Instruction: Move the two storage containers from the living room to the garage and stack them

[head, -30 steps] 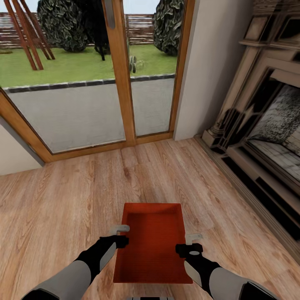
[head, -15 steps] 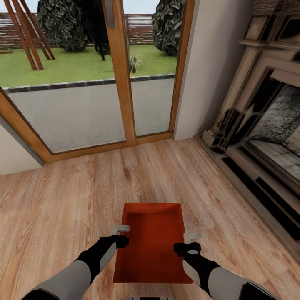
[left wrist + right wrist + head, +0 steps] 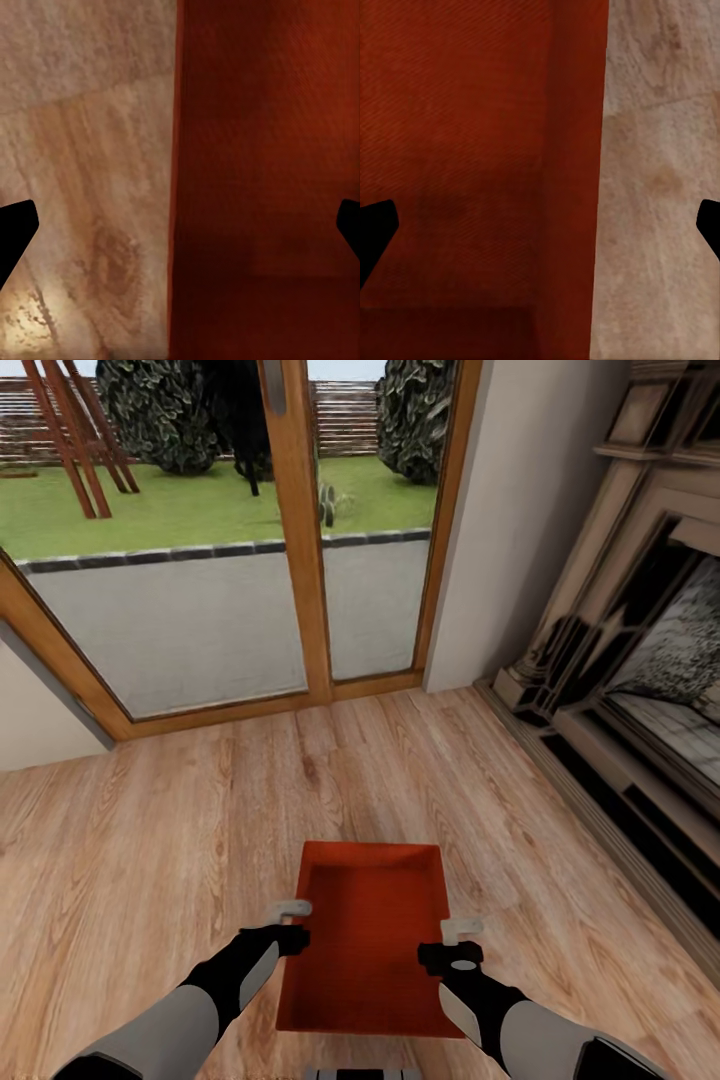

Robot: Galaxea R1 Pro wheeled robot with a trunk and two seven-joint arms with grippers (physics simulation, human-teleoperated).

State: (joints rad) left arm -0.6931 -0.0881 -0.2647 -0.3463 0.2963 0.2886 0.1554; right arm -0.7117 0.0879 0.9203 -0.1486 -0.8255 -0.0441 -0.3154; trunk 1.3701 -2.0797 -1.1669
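One orange-red open-top storage container [image 3: 368, 930] sits on the light wood plank floor [image 3: 150, 860] of the living room, close in front of me. My left gripper [image 3: 294, 923] stands open over the container's left wall, and my right gripper [image 3: 456, 943] stands open over its right wall. In the left wrist view the ribbed container [image 3: 262, 150] and its wall lie between the wide-apart fingertips of the left gripper [image 3: 180, 232]. The right wrist view shows the same for the container [image 3: 457, 135] and the right gripper [image 3: 540, 232]. The garage is out of view.
A wood-framed glass door [image 3: 295, 540] onto a terrace and lawn stands ahead. To the right of it comes a white wall section [image 3: 510, 520], then the fireplace surround [image 3: 640, 660] along the right side. Bare planks stretch to the left and ahead.
The whole head view has shifted slightly, so the camera moved. My right gripper edged a little inward toward the container's right wall. The container stays on the floor.
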